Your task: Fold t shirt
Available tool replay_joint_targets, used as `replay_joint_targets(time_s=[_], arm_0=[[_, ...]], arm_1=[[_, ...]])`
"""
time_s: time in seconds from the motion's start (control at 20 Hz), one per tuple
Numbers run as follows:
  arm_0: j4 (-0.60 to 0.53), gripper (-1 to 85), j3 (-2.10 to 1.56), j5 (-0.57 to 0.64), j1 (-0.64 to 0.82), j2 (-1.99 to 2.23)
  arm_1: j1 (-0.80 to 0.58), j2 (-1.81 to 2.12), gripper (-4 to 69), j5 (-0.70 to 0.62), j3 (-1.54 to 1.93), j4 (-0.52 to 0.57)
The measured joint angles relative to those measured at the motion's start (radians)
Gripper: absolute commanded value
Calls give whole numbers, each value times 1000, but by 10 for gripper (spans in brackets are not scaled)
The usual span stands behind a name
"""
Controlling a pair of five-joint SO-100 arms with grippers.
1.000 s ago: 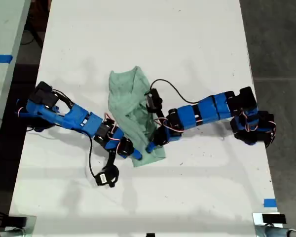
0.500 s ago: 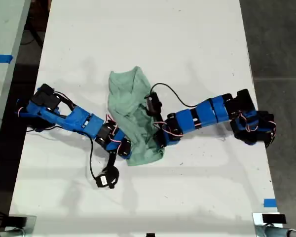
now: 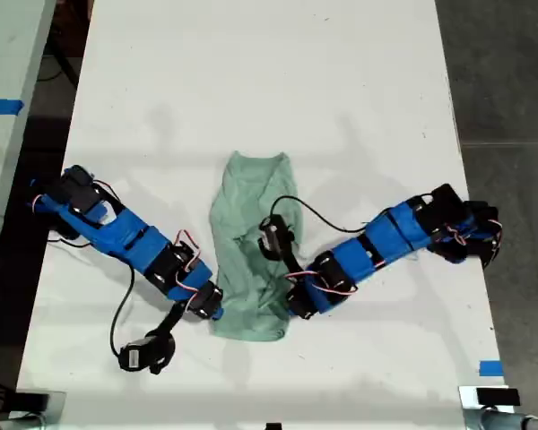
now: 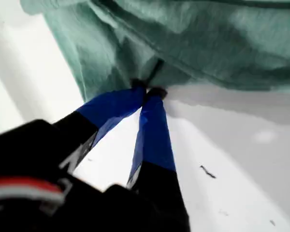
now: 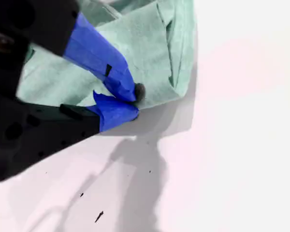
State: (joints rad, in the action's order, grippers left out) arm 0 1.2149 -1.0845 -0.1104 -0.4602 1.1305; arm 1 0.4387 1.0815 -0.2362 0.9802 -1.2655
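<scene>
both pincers nipped on the shirt's hem

the t shirt is soft, pale mint-green knit, creased and bunched into a long narrow strip. it lies mid-width on the smooth white table, its lower end towards the table edge at the exterior view's bottom. two blue arms come in from the table's side edges, one at each side of that lower end; i cannot tell which is which.

my first gripper has its blue-taped jaws pressed together on a fold of the cloth's edge, with fabric draped just past the tips. my second gripper pinches a corner of the cloth, jaws nearly meeting, bare table beside it.
</scene>
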Motion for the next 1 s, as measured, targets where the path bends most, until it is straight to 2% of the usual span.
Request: replay_joint_targets(time_s=[0.15, 0.25, 0.3, 0.4, 0.5, 0.6, 0.75, 0.85, 0.95, 1.0], arm_0=[[74, -2, 5, 23, -29, 112], [141, -2, 5, 52, 0, 202], [161, -2, 5, 72, 32, 249], [181, -2, 5, 110, 101, 290], [184, -2, 5, 121, 133, 290], [184, -2, 5, 121, 124, 278], [169, -2, 5, 120, 123, 232], [160, 3, 5, 109, 121, 219], [161, 258, 5, 106, 101, 202], [169, 303, 5, 101, 81, 183]], arm_1=[[-12, 140, 12, -69, 0, -5], [-58, 225, 12, -110, 18, -28], [-94, 264, 37, -124, 46, -34], [-146, 290, 319, -140, 67, -28], [-126, 272, 368, -123, 69, 18], [-72, 176, 386, -55, 69, 135], [2, -86, 380, 0, -12, 370], [25, -193, 363, 31, -28, 488], [26, -222, 360, 40, -46, 537], [23, -230, 355, 43, -49, 555]])
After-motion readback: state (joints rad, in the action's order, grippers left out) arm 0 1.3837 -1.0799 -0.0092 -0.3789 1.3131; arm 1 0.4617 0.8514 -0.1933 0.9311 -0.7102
